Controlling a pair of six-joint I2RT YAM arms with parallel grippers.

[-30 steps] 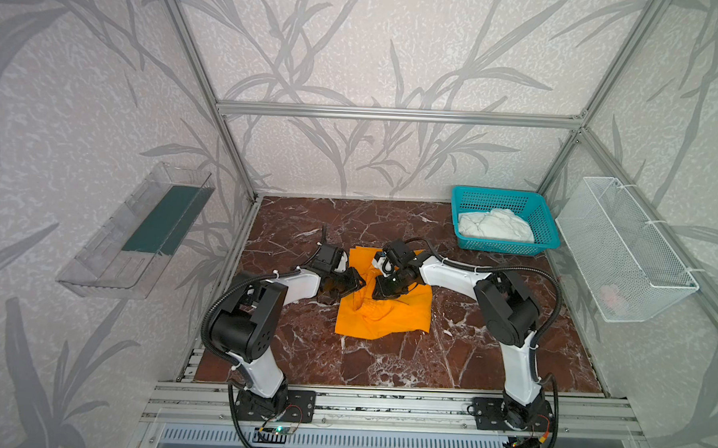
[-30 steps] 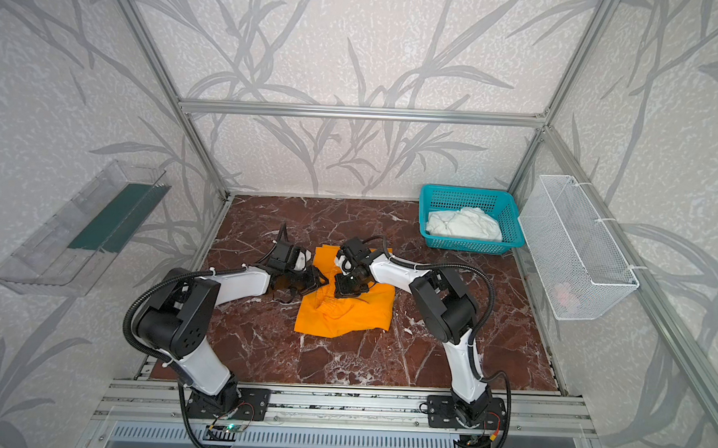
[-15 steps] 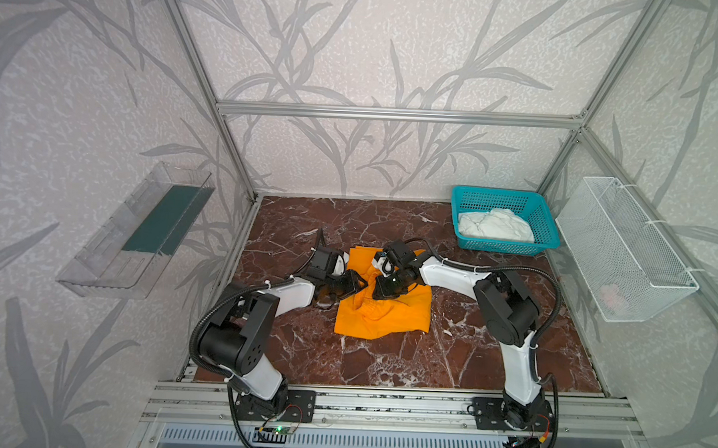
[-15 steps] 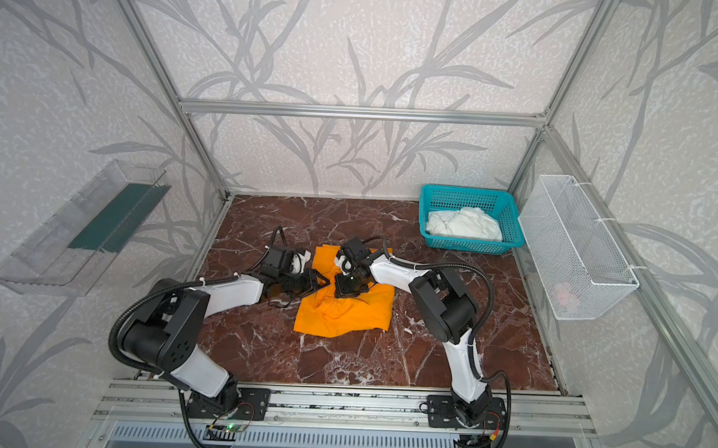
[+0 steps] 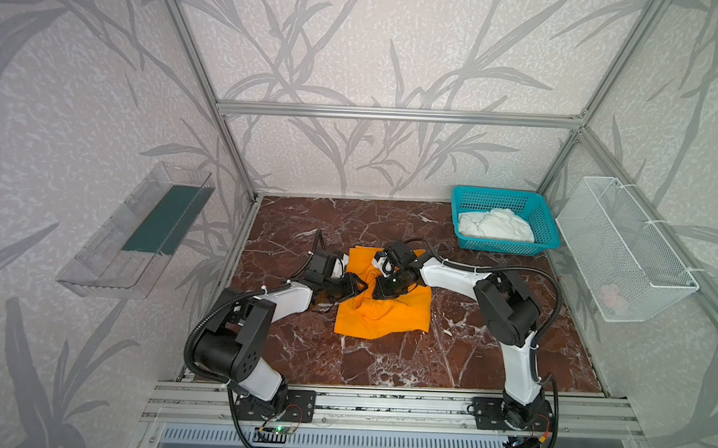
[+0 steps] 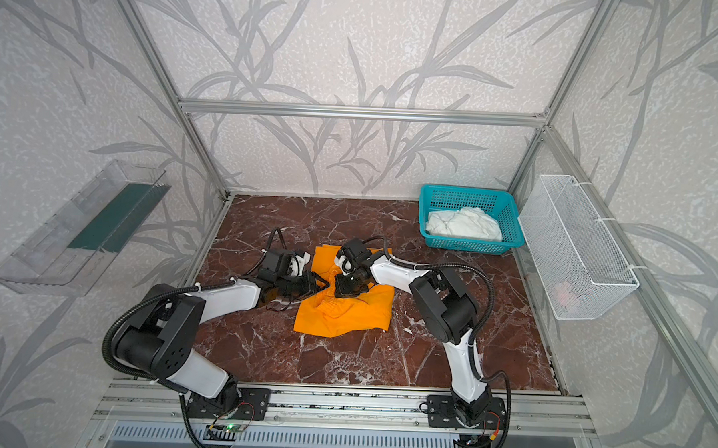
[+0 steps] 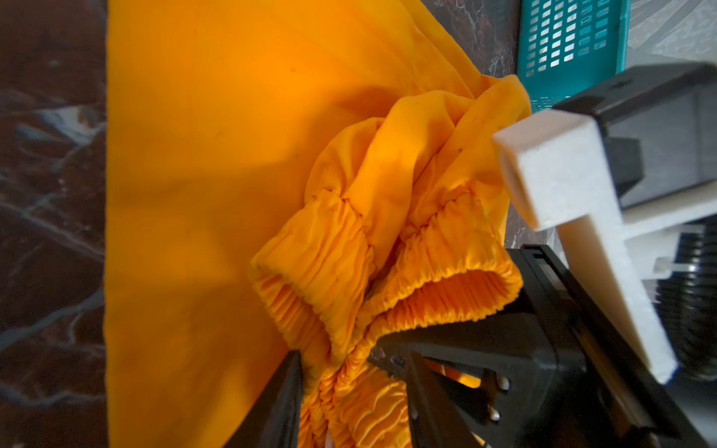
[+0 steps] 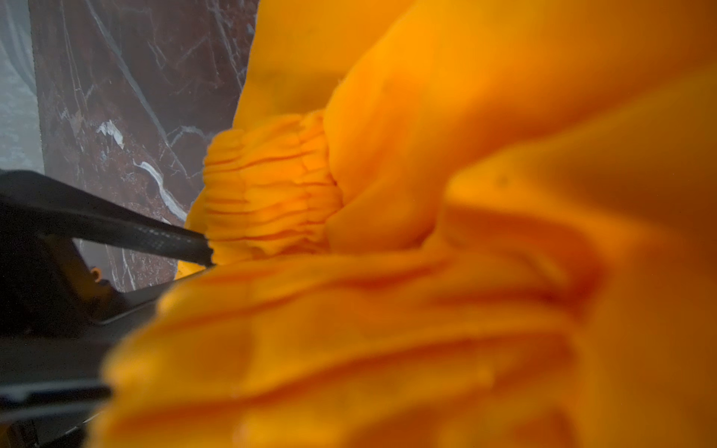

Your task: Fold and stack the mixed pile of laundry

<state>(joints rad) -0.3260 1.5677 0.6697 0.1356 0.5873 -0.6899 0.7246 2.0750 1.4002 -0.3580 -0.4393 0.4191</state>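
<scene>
Orange trousers (image 5: 386, 317) lie rumpled mid-bench; the white shirt (image 5: 494, 229) sits in the teal basket (image 5: 502, 246) at the far right corner. The right tool (image 5: 381, 290) appears clamped on the bunched elastic band (image 7: 426, 271); the left tool is still part open around it. Once both grip, best draw them apart evenly and low, so the cloth flattens before folding.

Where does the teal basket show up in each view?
Top view: teal basket at back right.
Top view: same place.
Left wrist: a corner, beyond the orange trousers.
Right wrist: not in it.
Shared landmark: the trousers, in all four.
</scene>
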